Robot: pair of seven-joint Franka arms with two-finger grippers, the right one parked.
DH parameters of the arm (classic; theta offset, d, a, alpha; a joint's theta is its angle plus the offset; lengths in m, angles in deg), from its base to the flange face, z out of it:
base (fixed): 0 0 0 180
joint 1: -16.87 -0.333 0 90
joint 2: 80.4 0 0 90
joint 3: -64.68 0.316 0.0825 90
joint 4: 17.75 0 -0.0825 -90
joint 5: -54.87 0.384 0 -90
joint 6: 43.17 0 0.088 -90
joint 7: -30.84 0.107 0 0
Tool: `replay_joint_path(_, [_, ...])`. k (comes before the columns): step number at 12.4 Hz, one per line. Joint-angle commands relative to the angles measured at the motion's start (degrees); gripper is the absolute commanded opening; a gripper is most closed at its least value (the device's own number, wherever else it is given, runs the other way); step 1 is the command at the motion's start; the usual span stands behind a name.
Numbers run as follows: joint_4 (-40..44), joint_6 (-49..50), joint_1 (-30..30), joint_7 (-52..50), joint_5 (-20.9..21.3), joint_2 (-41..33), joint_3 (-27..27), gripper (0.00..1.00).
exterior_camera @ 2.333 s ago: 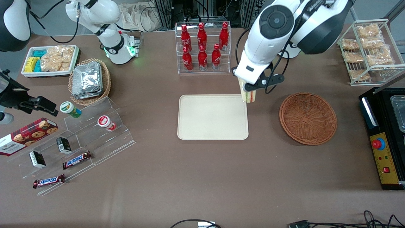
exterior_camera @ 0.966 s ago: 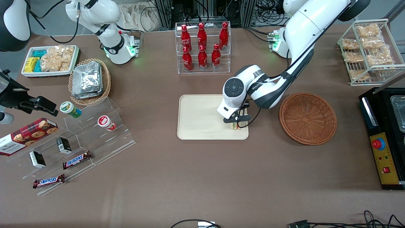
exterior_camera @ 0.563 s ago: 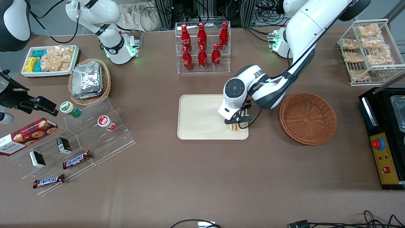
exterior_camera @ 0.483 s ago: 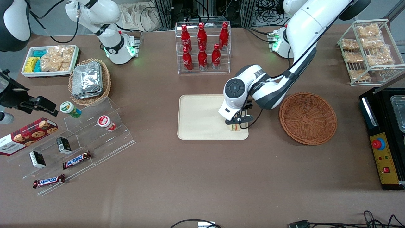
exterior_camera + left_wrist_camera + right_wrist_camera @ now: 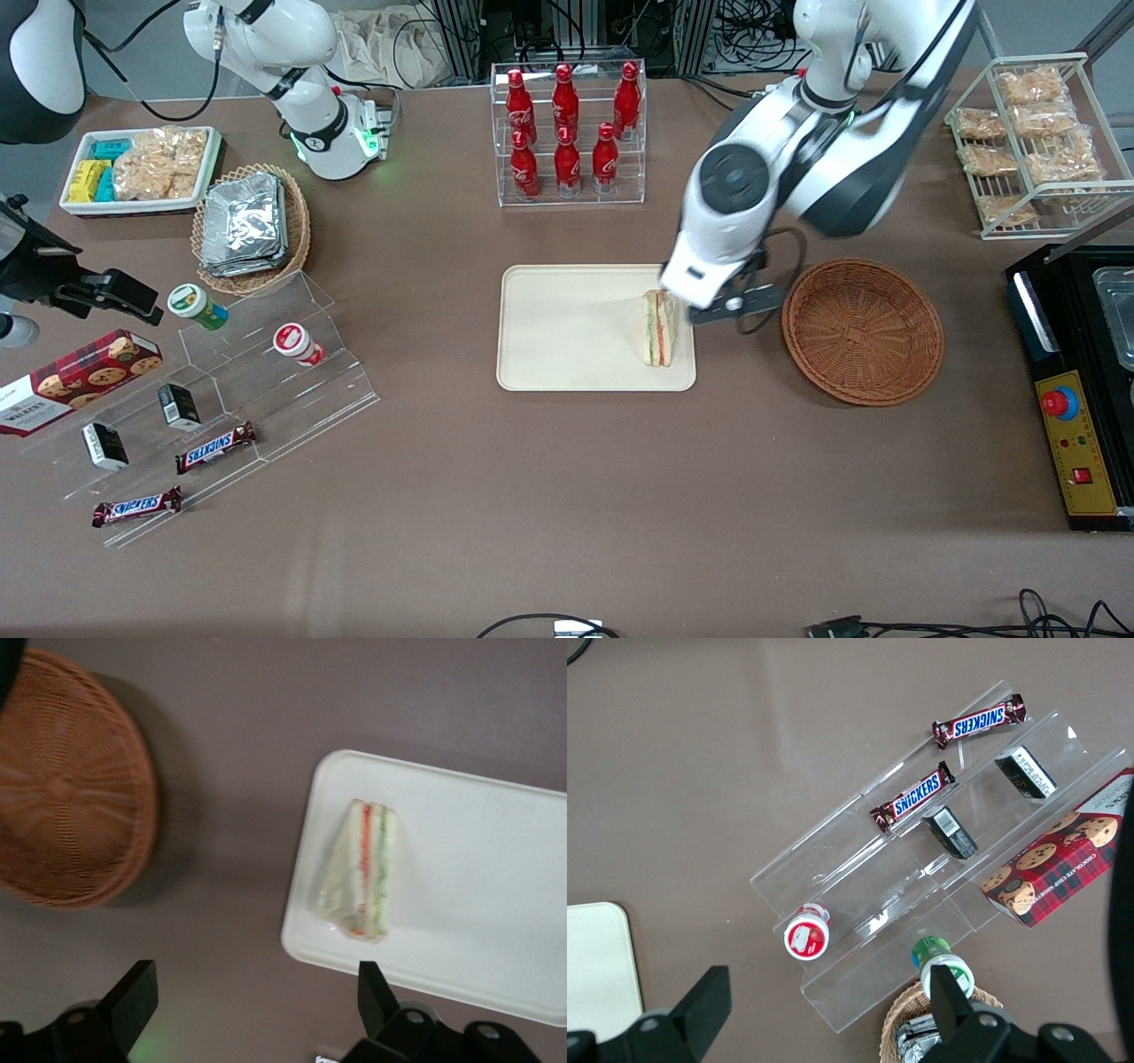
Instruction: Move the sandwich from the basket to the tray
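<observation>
The sandwich [image 5: 658, 329], a pale wedge with green and pink-red filling, stands on its edge on the cream tray [image 5: 567, 330], at the tray's end nearest the reddish-brown basket [image 5: 862, 330]. The basket holds nothing. The left arm's gripper [image 5: 719, 301] hangs above the tray's edge between sandwich and basket, raised off the table, open and holding nothing. In the left wrist view the sandwich [image 5: 361, 870] lies on the tray [image 5: 478, 895], the basket [image 5: 66, 788] lies beside it, and the gripper [image 5: 257, 997] shows two black fingertips [image 5: 133, 997] wide apart.
A clear rack of red cola bottles [image 5: 569, 133] stands farther from the front camera than the tray. A wire shelf of snack packets [image 5: 1032, 142] and a black control box [image 5: 1076, 381] lie at the working arm's end. A tan basket of foil packets [image 5: 248, 226] and clear snack steps [image 5: 221, 390] lie toward the parked arm's end.
The gripper carried the sandwich down onto the tray, let it go, then rose and moved toward the basket. The sandwich now stands free on the tray.
</observation>
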State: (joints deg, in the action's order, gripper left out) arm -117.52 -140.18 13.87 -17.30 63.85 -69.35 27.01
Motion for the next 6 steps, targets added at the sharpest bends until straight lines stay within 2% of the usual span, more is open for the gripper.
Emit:
replay_joint_path(1, [-4.4, 2.7, -0.4, 10.9, -6.2, -10.7, 10.5, 1.0])
replay_joint_path(2, [-5.9, 2.8, -0.2, 14.7, -8.6, -13.5, 15.5, 1.0])
replay_joint_path(6, [-10.1, 2.8, 0.2, 31.7, -8.9, -20.4, 30.3, 1.0])
